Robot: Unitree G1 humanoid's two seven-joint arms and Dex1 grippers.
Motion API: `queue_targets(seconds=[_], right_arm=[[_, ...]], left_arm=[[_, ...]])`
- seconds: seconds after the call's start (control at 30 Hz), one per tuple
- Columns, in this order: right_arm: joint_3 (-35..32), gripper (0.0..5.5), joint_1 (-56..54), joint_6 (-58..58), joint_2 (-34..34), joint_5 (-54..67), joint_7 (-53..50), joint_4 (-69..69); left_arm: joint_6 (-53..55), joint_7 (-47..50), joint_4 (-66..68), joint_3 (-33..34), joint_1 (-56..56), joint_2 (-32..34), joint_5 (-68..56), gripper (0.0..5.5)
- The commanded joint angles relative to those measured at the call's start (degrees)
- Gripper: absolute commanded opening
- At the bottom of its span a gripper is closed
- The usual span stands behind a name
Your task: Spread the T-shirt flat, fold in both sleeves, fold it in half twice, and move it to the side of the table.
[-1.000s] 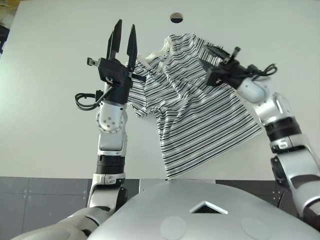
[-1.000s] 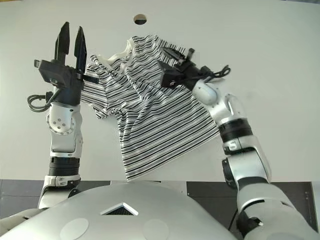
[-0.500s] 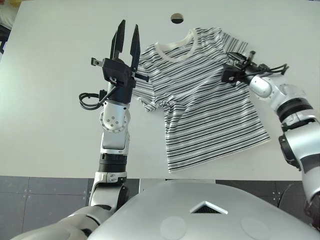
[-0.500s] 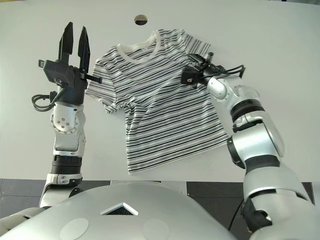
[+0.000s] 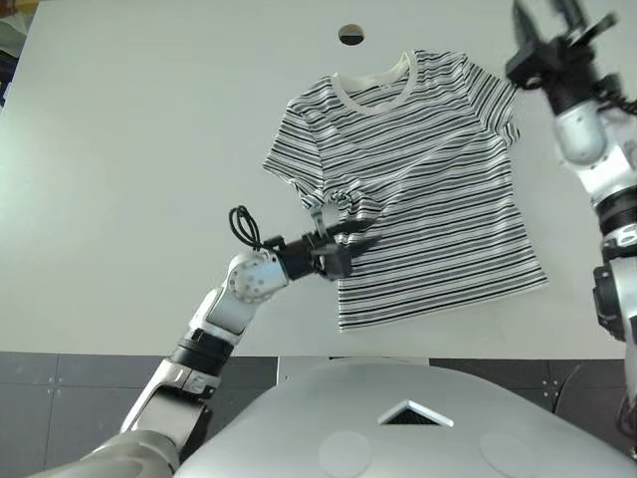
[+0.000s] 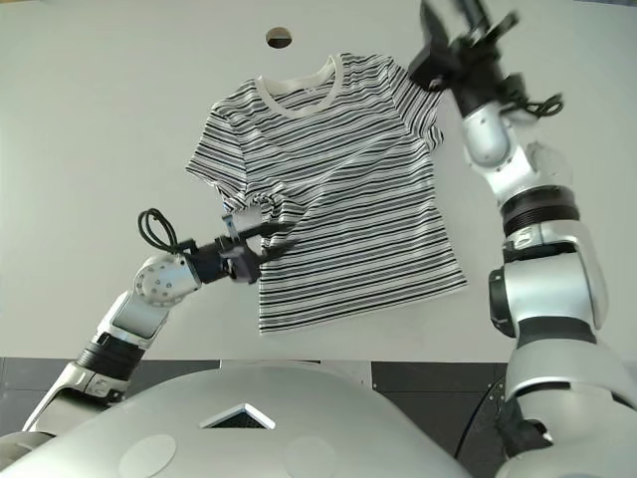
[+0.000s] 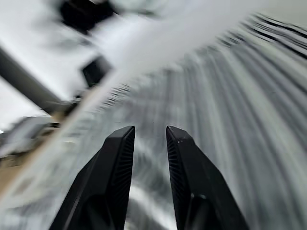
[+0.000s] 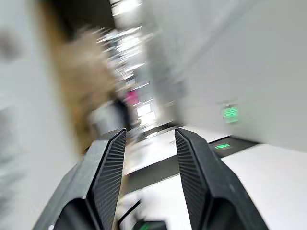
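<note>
Right gripper let go and swung up, fingers spread. Left gripper dropped onto the shirt at its bunched spot (fingers apart, nothing pinched). Spreading's almost done.

left arm, right arm: silver-grey shells, black joint rings. left gripper and right gripper: matte black, tapered fingers, ribbed inner faces. Black cable loop just behind left jaws; similar cable behind right jaws.

White table with round hole, grey floor
</note>
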Motion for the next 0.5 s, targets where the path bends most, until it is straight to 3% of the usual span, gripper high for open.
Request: queue_targets(seconds=[0.03,0.27,0.5], right_arm=[[-2.8,1.87,1.5,0.0,-1.3,2.0,0.6,-7.1],[-4.9,1.87,4.1,1.9,-0.7,3.6,4.5,-15.5],[-6.0,1.87,4.9,2.8,-0.2,4.2,6.6,-18.6]], left_arm=[[1.6,-4.3,-2.1,-2.1,1.6,5.5,3.5,1.2],[5.0,-8.3,-6.9,-4.3,4.1,15.1,15.3,1.2],[7.9,-12.0,-6.1,-4.1,7.4,25.7,16.4,1.2]])
